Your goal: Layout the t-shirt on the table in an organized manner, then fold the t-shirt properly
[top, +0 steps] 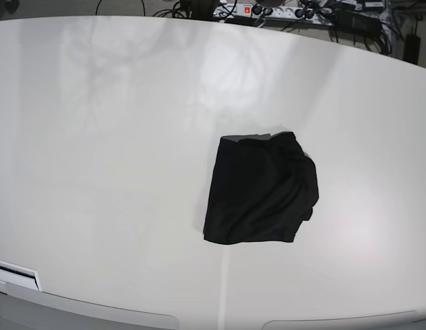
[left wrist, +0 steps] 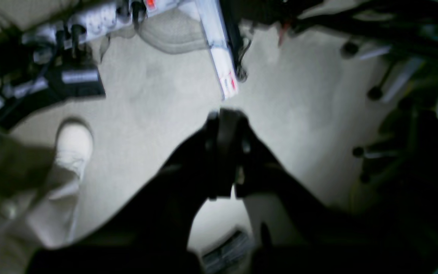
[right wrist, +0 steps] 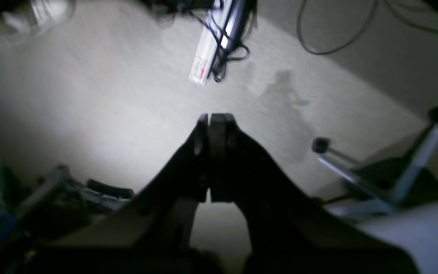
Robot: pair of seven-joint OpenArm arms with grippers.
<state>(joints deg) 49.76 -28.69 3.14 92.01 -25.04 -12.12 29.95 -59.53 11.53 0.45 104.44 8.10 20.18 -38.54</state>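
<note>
The t-shirt [top: 261, 189] is soft, light cloth, so it should sag and drape when lifted rather than hold any shape, and on the glossy table [top: 96, 137] it will likely slide easily if dragged. A pinch on one layer may lift only that layer, or pull the whole bundle along. The best holds look like the outer edges: the two corners along the near edge, or the rumpled right side where folds stand up and give the fingers something to bite. Two holds well apart would let it be spread flat.

It is plain black and lies in a compact, roughly rectangular heap, a little right of the table's middle. The left edge is fairly straight; the right side bulges and is creased. Sleeves, collar and tag cannot be made out.

Neither arm shows in the base view. Both wrist views are blurred and look at the floor, not the table. The left gripper [left wrist: 224, 114] and the right gripper [right wrist: 213, 116] are clenched with nothing between the fingers.
</note>
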